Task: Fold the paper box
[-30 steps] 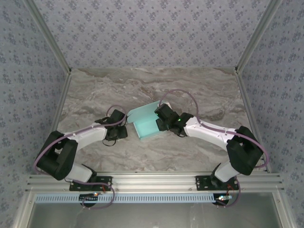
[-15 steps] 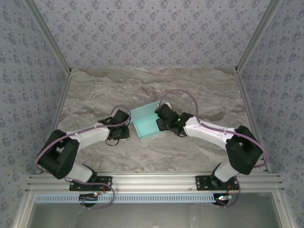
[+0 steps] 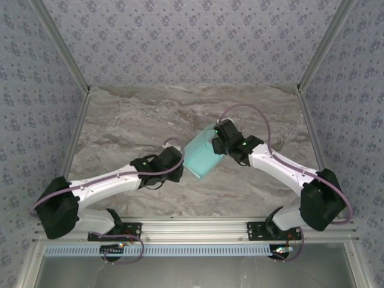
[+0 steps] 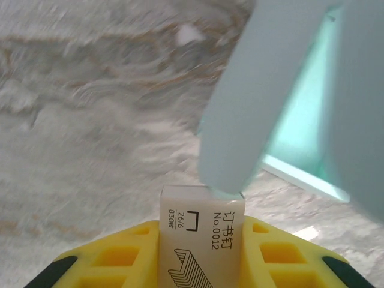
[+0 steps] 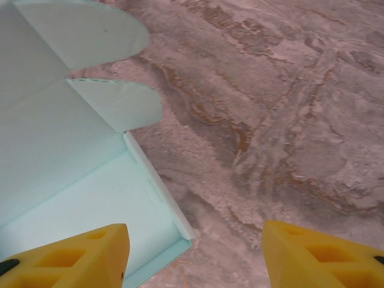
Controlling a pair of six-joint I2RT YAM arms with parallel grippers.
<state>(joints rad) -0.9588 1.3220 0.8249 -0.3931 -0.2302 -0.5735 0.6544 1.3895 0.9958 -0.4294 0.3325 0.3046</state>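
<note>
Observed left end effector (image 3: 179, 166) at paper box (image 3: 203, 157) flap, grip undeterminable; right end effector (image 5: 195, 231) agape astride side wall. Recommend creasing flap squarely, wall braced.

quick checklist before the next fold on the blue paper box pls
1. Pale turquoise thin-card paper box sits between both grippers: ok.
2. Right gripper free, jaws wide apart, clamping nothing: ok.
3. Left gripper has a firm hold on the long flap: cannot tell. The flap's edge meets the white staple-label card between its yellow fingers.
4. Side wall raised along the base: ok.
5. Box closed: not ok, the rounded flaps are open, not tucked.
</note>
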